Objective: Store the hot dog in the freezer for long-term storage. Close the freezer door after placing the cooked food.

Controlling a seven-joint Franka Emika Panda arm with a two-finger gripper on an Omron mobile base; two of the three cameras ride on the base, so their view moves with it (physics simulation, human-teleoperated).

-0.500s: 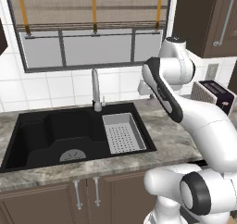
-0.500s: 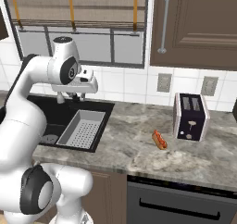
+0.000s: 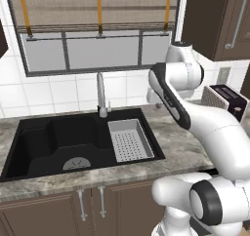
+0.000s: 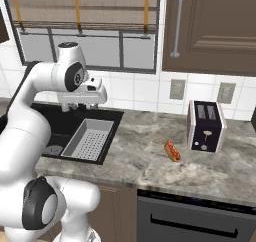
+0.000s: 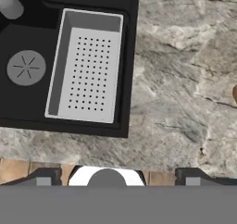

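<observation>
The hot dog (image 4: pixel 172 150), a small red-orange sausage in a tan bun, lies on the grey stone counter (image 4: pixel 145 161) just left of the toaster. Its tan end peeks in at the right edge of the hand view (image 5: pixel 235 93). My gripper (image 4: pixel 77 106) hangs over the black sink (image 4: pixel 52 123), well to the left of the hot dog and above the counter. In the hand view the gripper (image 5: pixel 118 179) points straight down, open, with nothing between its fingertips (image 5: pixel 44 178). The freezer and the freezer door are out of view.
A pale perforated strainer basket (image 5: pixel 88 70) sits in the sink's right side, beside the drain (image 5: pixel 26 67). A tall faucet (image 3: pixel 101 96) rises behind the sink. The toaster (image 4: pixel 205 126) stands against the tiled wall. Brown wall cabinets (image 4: pixel 210 26) hang above; a dark appliance front (image 4: pixel 195 216) is under the counter.
The hand has dipped very slightly over the sink. The hot dog, toaster and base have not moved.
</observation>
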